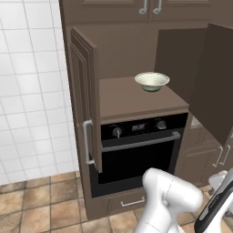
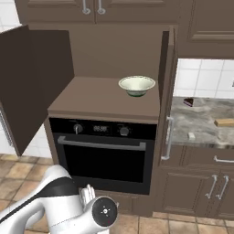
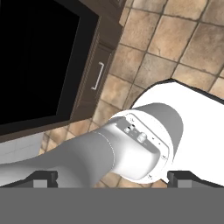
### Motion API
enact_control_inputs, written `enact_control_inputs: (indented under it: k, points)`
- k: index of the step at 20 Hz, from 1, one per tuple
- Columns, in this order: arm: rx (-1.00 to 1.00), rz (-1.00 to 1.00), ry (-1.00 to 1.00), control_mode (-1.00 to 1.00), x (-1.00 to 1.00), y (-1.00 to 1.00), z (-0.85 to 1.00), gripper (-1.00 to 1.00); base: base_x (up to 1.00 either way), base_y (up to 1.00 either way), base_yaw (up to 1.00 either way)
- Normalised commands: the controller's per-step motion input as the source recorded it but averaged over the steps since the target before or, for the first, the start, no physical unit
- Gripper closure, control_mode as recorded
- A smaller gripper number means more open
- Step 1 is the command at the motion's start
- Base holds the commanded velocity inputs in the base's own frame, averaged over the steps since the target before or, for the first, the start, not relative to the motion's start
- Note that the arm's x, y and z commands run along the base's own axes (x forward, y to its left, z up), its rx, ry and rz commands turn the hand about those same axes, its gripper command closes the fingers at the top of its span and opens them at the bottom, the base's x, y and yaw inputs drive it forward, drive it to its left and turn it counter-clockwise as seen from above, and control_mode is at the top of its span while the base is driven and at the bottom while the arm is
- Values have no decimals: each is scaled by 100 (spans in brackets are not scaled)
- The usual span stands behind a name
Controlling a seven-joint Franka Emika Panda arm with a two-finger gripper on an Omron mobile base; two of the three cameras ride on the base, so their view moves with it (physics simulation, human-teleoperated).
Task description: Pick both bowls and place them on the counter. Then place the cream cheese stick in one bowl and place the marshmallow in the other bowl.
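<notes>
So there's a plain brown wooden cabinet shelf (image 1: 123, 98) sitting right above the black built-in oven (image 1: 136, 150), both cabinet doors swung open, and a pale cream glossy ceramic bowl (image 1: 152, 81) sits upright on it toward the back right. Off to the right, the grey-beige marbled stone counter (image 2: 201, 119) has a small tan-yellow rectangular block (image 2: 224, 122), a tiny white stubby cylinder (image 2: 191, 135) near the front edge, and a dark brown cake wedge (image 2: 188, 102) by the wall, all well apart.

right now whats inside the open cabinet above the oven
One pale cream glossy ceramic bowl sits on the brown wooden cabinet shelf. The opened doors leave the cabinet's side edges in view, and nothing else is there.
</notes>
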Motion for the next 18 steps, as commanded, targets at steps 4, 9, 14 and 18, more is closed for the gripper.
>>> enact_control_inputs:
  k: [4, 9, 14, 18]
  points:
    - [0, 0, 0, 100, 0, 0, 0, -100, 52, -6, 6]
    - [0, 0, 0, 100, 0, 0, 0, -100, 49, -22, 7]
    - [0, 0, 0, 100, 0, 0, 0, -100, 52, -17, 6]
    - [0, 0, 0, 100, 0, 0, 0, -100, 52, -26, 7]
